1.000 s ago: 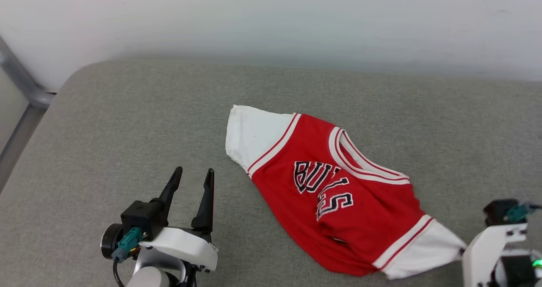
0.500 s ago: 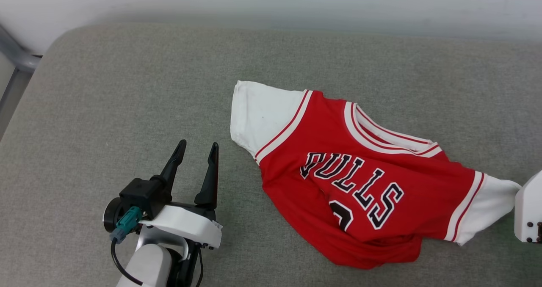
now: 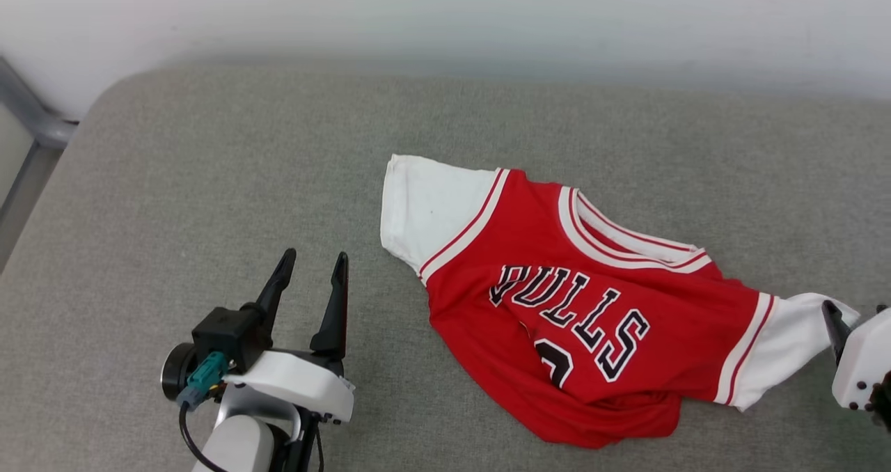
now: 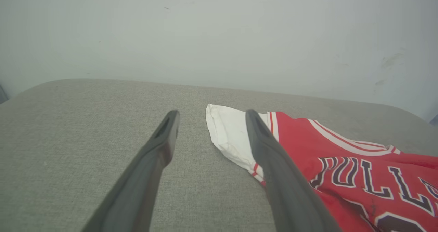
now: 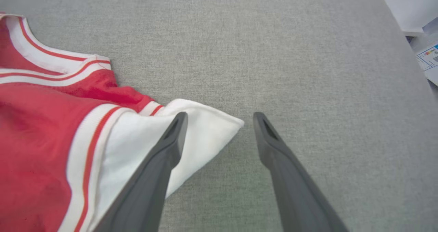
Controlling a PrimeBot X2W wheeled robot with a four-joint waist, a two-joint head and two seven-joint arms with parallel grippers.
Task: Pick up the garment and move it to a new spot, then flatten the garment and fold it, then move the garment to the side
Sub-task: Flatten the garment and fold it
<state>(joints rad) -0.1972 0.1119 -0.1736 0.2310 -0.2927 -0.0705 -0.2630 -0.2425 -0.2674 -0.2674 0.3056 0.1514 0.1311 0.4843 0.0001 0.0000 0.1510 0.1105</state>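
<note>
Overhead head view, low close wrist views, garment (image 3: 592,284) shared.

From where I stood, the right gripper (image 3: 853,319) ran off the head view's right edge, with one finger mostly lost. The number (image 3: 555,369) on the shirt (image 3: 626,277) sank into a crease and could not be read. The print on a sheet (image 5: 429,59) at the right wrist view's edge was too small to make out.

red garment (image 3: 668,298) with white sleeves, grey surface (image 3: 209,179)

I see the garment (image 3: 578,298) lying chest-up, skewed, on grey cushion (image 3: 209,166), right of centre: red jersey, white sleeves spread, near hem bunched.
</note>
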